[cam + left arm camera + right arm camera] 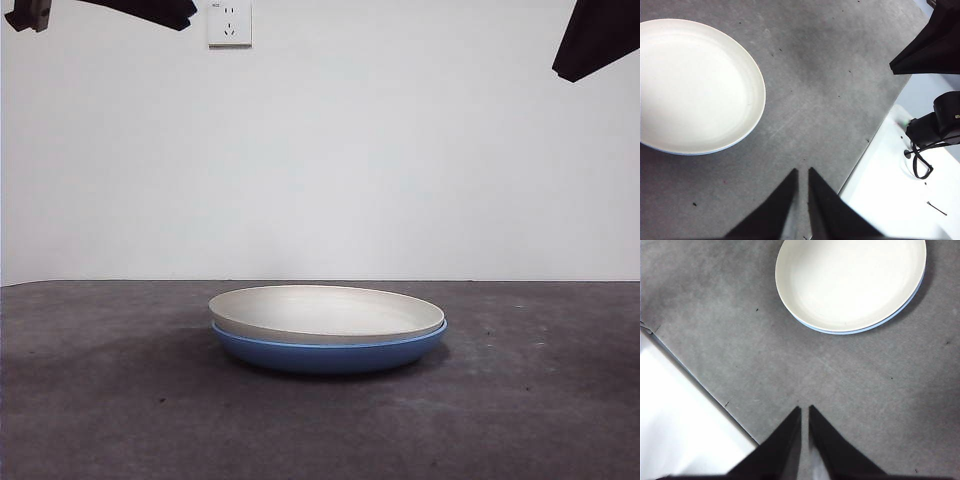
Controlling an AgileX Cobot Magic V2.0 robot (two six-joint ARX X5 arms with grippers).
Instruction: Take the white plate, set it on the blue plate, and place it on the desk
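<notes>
Wall socket (229, 23) behind stacked plates (325, 315)

blue plate (330, 352) mostly hidden under white plate (325, 313)

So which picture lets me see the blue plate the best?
The front view. The blue plate shows its whole side there, sitting on the desk under the white plate. Both wrist views look down, so the white plate covers it and only a thin blue edge peeks out.
</notes>
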